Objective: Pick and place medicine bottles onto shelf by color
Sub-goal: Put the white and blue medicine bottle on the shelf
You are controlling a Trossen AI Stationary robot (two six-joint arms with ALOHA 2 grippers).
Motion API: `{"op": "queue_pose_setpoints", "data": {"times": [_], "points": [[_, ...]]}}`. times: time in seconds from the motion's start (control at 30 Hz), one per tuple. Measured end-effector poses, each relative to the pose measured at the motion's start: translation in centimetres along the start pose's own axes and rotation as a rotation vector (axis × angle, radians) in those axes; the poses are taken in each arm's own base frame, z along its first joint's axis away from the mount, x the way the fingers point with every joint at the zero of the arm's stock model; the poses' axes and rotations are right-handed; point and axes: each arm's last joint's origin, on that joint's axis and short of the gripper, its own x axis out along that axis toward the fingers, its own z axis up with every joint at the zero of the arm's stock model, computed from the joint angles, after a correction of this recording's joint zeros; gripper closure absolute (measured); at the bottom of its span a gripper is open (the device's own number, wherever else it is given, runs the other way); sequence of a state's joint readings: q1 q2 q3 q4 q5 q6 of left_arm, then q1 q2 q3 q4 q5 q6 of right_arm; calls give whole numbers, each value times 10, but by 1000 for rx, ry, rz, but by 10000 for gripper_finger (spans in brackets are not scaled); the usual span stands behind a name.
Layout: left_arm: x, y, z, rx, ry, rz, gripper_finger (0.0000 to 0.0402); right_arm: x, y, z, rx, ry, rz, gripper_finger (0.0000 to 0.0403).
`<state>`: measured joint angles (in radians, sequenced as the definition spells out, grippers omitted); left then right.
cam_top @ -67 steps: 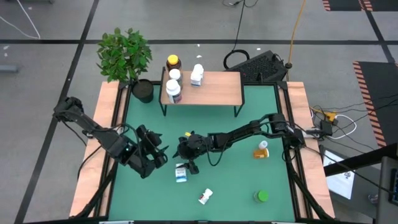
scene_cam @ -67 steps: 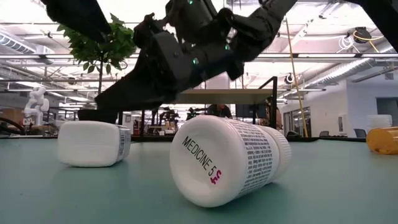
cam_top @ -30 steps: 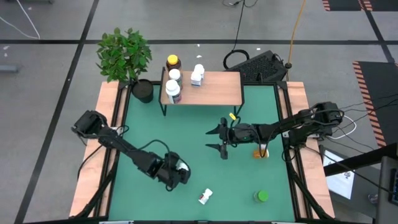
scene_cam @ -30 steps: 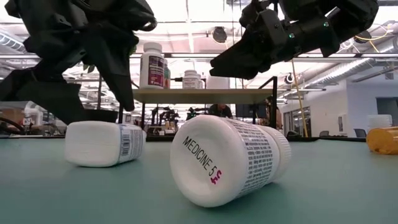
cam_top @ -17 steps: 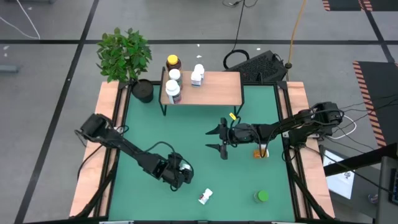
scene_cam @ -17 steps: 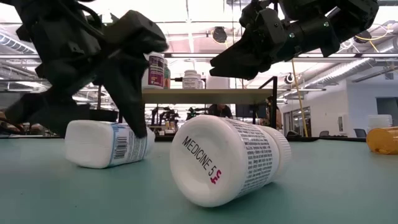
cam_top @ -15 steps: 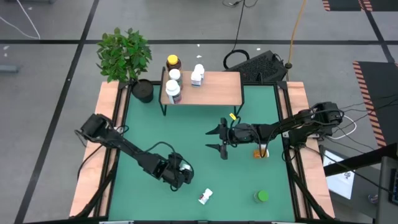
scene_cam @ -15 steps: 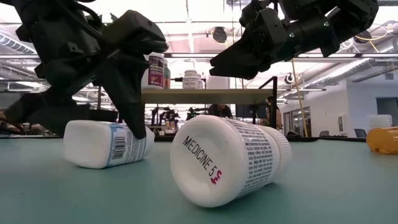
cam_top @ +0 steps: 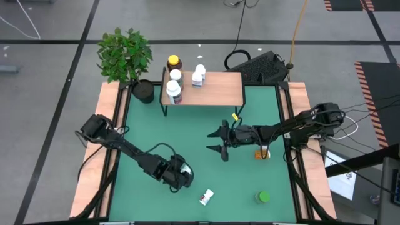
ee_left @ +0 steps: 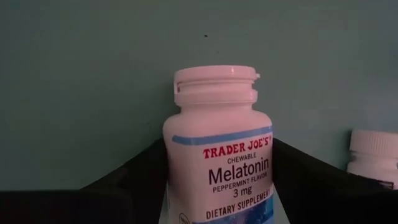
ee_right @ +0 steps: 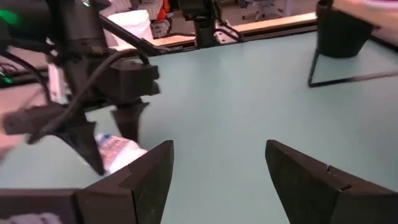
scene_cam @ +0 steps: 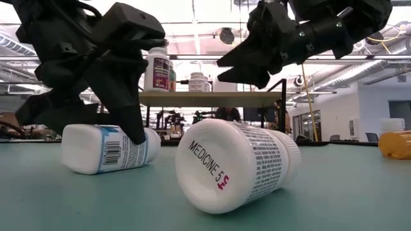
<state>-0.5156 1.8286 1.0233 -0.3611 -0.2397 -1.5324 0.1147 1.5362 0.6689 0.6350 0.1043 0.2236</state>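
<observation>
Four bottles point(cam_top: 174, 79) stand on the shelf point(cam_top: 212, 89); in front of it the left claw point(cam_top: 178, 175) straddles, perhaps already pinching, a white bottle point(scene_cam: 109, 149), three more wait, and the right claw point(cam_top: 219, 141) hangs wide, empty.

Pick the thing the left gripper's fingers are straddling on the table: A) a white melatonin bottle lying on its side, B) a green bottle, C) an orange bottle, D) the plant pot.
A. The left wrist view shows the white melatonin bottle between the left gripper's dark fingers, and the low view shows it lying on the green table under that gripper.
</observation>
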Motion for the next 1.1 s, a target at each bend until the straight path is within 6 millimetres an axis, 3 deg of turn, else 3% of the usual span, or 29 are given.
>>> {"op": "queue_pose_setpoints", "data": {"times": [0.2, 0.53, 0.73, 0.9, 1.1], "points": [[-4, 2, 3, 97, -89, 14, 145, 11, 13, -17, 134, -82, 38, 156], [-31, 0, 19, 280, -446, 53, 150, 31, 15, -38, 300, -241, 82, 154], [-40, -4, 28, 499, -725, 160, 146, 33, 14, -35, 320, -320, 105, 119], [-43, -14, 40, 580, -867, 206, 145, 34, 10, -27, 301, -380, 102, 84], [-47, -30, 53, 655, -946, 195, 145, 43, 11, -14, 101, -392, 125, 82]]}}
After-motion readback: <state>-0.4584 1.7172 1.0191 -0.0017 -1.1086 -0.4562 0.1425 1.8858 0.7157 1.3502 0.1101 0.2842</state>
